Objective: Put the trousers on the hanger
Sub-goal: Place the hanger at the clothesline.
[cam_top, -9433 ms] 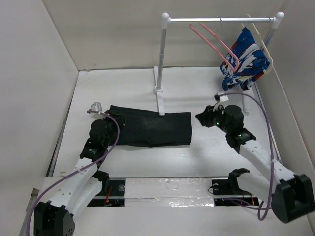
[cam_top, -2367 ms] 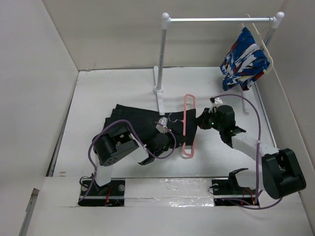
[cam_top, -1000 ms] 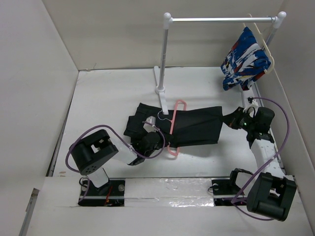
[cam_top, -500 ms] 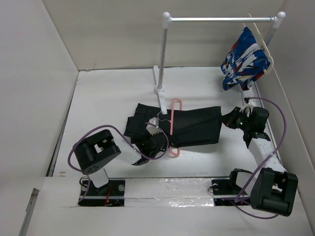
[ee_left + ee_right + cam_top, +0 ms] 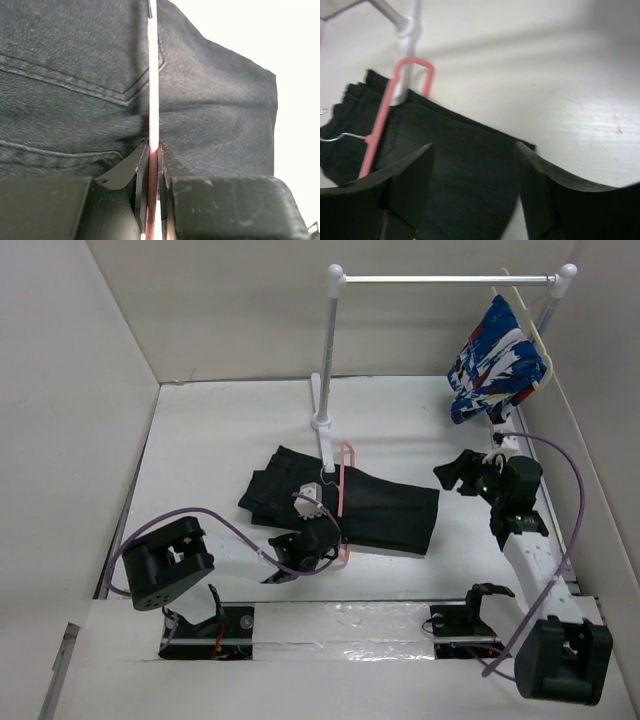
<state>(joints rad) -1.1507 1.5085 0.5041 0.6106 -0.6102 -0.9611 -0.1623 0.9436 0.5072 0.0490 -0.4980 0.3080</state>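
The black trousers [image 5: 385, 510] lie folded on the white table, waistband end to the left. The pink hanger [image 5: 343, 485] crosses them near the middle, one thin bar showing on top of the cloth and its wire hook pointing left. My left gripper [image 5: 318, 537] is at the hanger's near end. In the left wrist view, the left gripper [image 5: 154, 150] is shut on the pink hanger [image 5: 153, 75] over the dark trousers [image 5: 75, 75]. My right gripper [image 5: 455, 470] hovers open just right of the leg ends. The right gripper [image 5: 472, 146] holds nothing above the trousers [image 5: 465, 170] and the hanger [image 5: 380, 125].
A white clothes rack [image 5: 328, 360] stands behind the trousers, its post foot touching the hanger's far end. A blue, white and red garment [image 5: 495, 365] hangs on a cream hanger at the rail's right end. White walls close in left, back and right.
My right gripper opened, let go of the trousers' leg end and moved away. The cloth dropped flat and its right end now lies nearer. The left arm brought the hanger down from the rack onto the trousers.
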